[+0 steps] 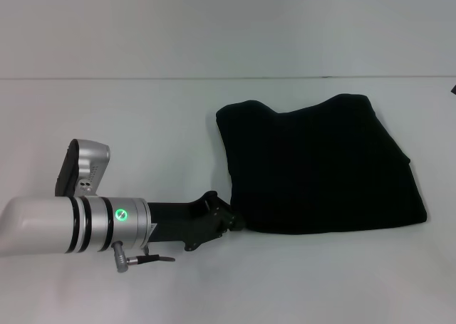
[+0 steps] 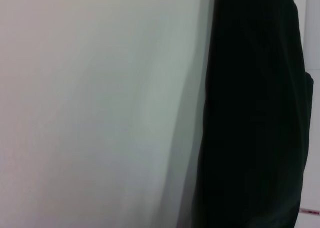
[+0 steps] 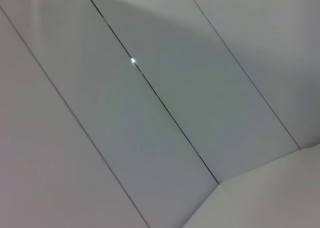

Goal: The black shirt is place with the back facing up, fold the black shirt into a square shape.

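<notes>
Black shirt point(image 1: 317, 164) lies at about 2 o'clock on the white table point(image 1: 142, 110), already a rough rectangle. Your left gripper point(image 1: 229, 218) sits at its 7 o'clock corner, likely for another fold; fingers are nearly closed. Right gripper out of view.

You're looking at plain black shirt point(image 1: 320, 167), no print showing, on white table point(image 1: 142, 117); left arm silver/white w/ black bands, green light.
</notes>
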`<action>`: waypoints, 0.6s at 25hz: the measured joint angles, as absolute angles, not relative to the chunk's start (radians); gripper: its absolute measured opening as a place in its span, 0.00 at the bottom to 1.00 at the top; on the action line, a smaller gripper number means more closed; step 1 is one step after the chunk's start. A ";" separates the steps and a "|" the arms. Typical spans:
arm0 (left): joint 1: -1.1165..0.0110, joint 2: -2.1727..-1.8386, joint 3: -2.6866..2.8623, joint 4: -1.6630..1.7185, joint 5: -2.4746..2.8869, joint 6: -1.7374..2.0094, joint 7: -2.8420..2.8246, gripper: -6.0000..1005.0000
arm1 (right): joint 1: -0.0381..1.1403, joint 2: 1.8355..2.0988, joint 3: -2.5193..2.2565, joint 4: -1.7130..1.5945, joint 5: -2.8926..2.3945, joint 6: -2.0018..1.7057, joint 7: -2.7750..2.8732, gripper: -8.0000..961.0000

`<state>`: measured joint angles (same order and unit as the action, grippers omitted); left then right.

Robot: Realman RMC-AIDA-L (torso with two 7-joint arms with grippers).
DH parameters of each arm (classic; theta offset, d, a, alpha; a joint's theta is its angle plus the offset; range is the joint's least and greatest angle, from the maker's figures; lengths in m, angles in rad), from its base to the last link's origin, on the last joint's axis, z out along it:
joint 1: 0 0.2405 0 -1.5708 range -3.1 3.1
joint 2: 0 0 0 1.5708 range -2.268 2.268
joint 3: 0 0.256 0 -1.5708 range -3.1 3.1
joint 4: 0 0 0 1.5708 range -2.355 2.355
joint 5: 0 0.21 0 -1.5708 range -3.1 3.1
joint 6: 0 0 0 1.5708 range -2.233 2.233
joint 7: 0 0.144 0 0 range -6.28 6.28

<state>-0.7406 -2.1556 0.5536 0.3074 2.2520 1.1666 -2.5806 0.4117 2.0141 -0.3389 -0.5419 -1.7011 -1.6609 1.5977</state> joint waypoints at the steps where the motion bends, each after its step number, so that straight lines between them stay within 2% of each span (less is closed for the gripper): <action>1: -0.741 -2.156 0.554 0.307 2.252 1.168 -2.578 0.09 | 0.411 2.014 -0.339 -0.542 -1.701 -1.661 1.598 0.84; 5: -0.721 -2.152 0.551 0.315 2.252 1.203 -2.543 0.03 | 0.411 2.014 -0.339 -0.541 -1.704 -1.660 1.598 0.84; 15: -0.548 -2.152 0.525 0.432 2.246 1.336 -2.509 0.08 | 0.418 2.011 -0.338 -0.541 -1.705 -1.658 1.607 0.84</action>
<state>-0.5484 -2.1516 0.5247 0.4321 2.2458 1.3363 -2.5095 0.4178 2.0111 -0.3375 -0.5411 -1.7052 -1.6580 1.6066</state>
